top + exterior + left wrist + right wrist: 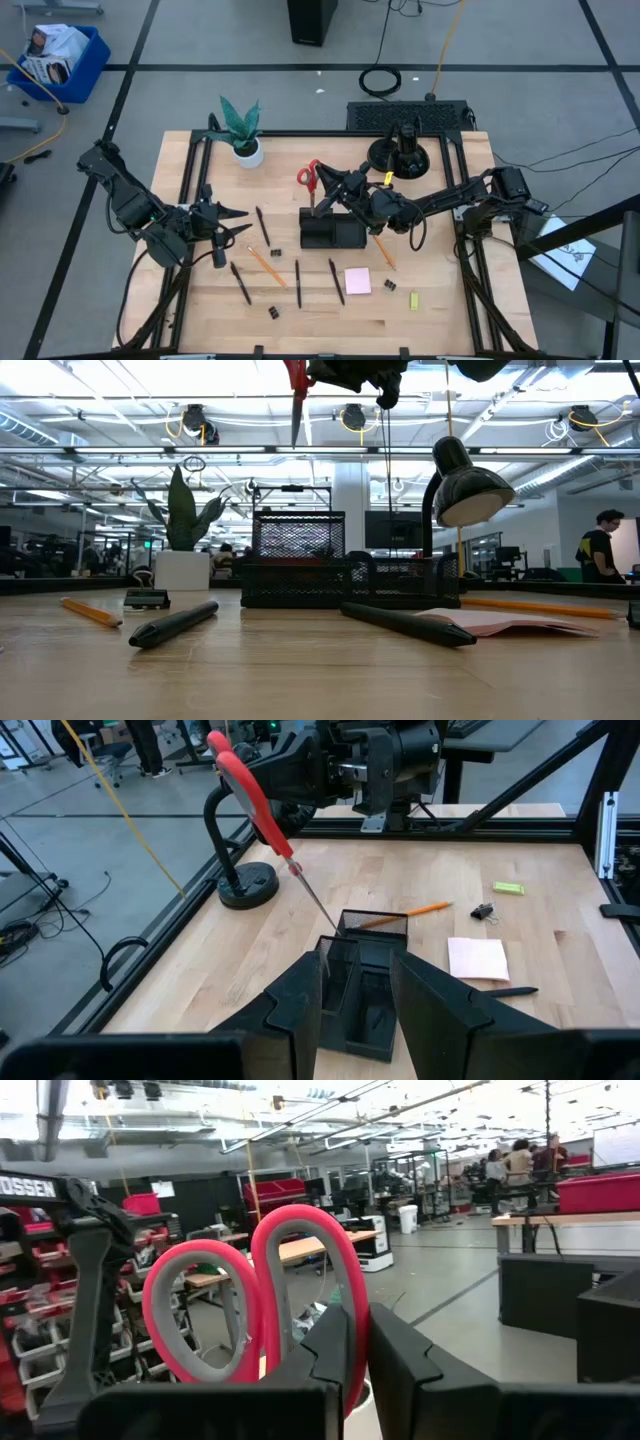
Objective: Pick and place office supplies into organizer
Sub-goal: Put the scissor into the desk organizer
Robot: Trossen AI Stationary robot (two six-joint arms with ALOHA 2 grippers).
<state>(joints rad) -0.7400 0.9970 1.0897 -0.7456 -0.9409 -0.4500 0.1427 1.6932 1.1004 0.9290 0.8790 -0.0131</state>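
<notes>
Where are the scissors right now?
In the high view the scissors hang in the right claw just above the organizer, handles toward the potted plant; the left wrist view shows the blade tip at the organizer's rim.

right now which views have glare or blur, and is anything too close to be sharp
Low view: ceiling lights glare bright behind the organizer, and the near pen looks soft. Right wrist view: the red scissors sit left of centre, handles slightly blurred, room behind washed pale. High view: evenly lit, soft shadows under both arms. Left wrist view: fairly sharp throughout.
</notes>
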